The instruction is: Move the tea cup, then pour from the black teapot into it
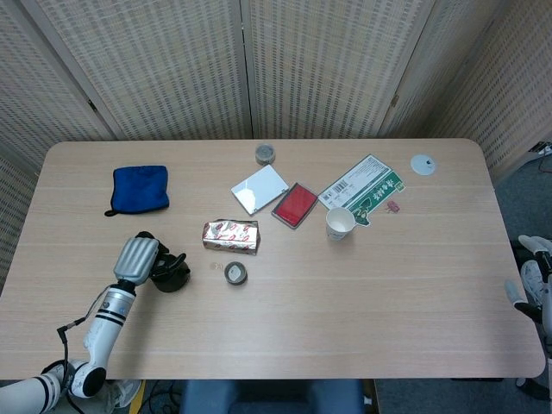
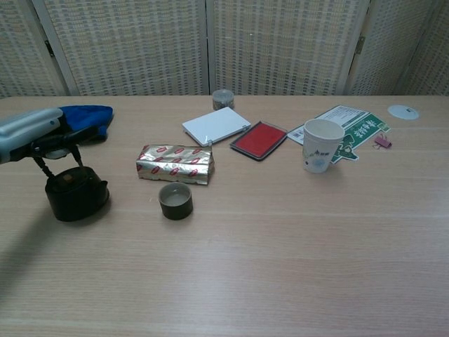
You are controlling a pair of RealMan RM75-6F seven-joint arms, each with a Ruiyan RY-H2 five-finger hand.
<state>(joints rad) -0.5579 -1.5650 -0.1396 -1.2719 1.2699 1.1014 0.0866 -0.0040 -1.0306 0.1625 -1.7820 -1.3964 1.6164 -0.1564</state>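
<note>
The black teapot (image 1: 171, 272) (image 2: 76, 196) stands upright on the table at the front left. My left hand (image 1: 138, 257) (image 2: 35, 133) is right above it, fingers curled around the top of its wire handle. The small dark tea cup (image 1: 235, 273) (image 2: 175, 201) sits on the table a short way right of the teapot, just in front of a gold foil packet (image 1: 230, 235) (image 2: 175, 163). Only the head view shows my right hand.
A blue cloth (image 1: 140, 188) lies behind the left hand. Mid-table are a white box (image 1: 259, 188), a red case (image 1: 295, 204), a paper cup (image 1: 339, 223) (image 2: 321, 145) and a green leaflet (image 1: 366, 188). A small tin (image 1: 265, 154) stands at the back.
</note>
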